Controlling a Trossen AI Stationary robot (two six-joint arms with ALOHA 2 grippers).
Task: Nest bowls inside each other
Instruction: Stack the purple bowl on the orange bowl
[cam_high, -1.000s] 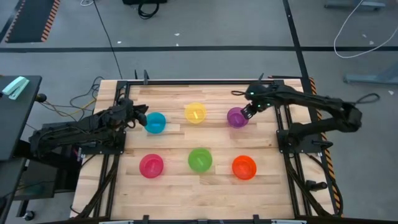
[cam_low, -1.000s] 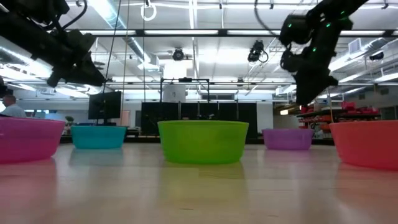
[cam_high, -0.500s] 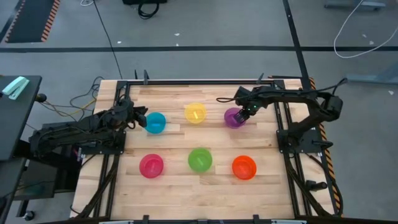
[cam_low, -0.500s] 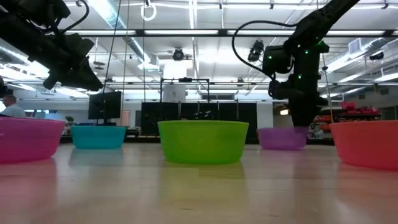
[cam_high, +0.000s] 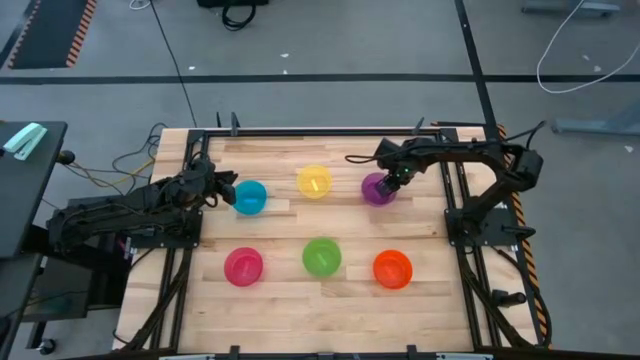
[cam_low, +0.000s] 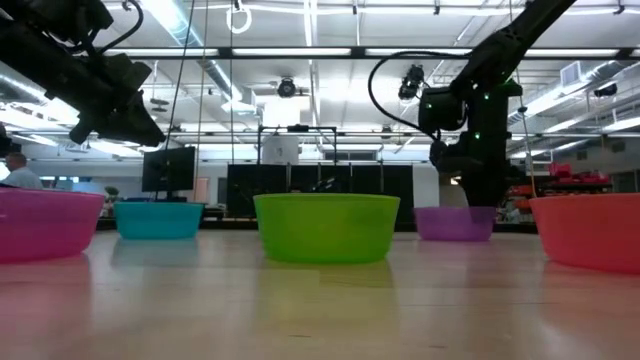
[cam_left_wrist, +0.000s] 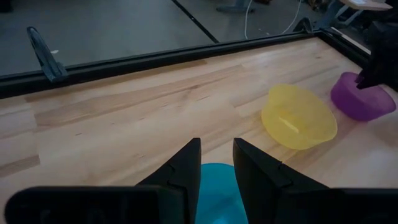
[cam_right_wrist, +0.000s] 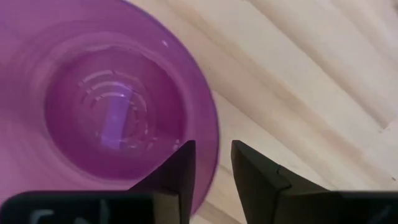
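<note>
Six bowls stand upright on their bases on the wooden table: blue (cam_high: 250, 197), yellow (cam_high: 314, 182) and purple (cam_high: 377, 188) in the far row, pink (cam_high: 243, 266), green (cam_high: 321, 257) and orange (cam_high: 392, 269) in the near row. My right gripper (cam_high: 390, 182) is down at the purple bowl's right side, slightly open. One finger is inside the bowl (cam_right_wrist: 112, 112) and one outside. My left gripper (cam_high: 228, 190) hovers above the blue bowl's left edge (cam_left_wrist: 214, 186), slightly open and empty. My right gripper (cam_right_wrist: 212, 158) comes from above, pointing down, and stands astride the purple bowl's right rim (cam_right_wrist: 214, 140). One finger (cam_right_wrist: 183, 165) is inside the bowl and one (cam_right_wrist: 252, 168) outside. I cannot tell whether either finger touches the rim. The bowl sits on the table.
A black metal frame (cam_high: 300, 130) runs around the table's far and side edges. Bare wood lies between the two rows of bowls and along the near edge (cam_high: 320, 320).
My right gripper has come down and a little toward the table's left edge, from above the purple bowl's right side onto its rim. Its arm has folded in over the table.
</note>
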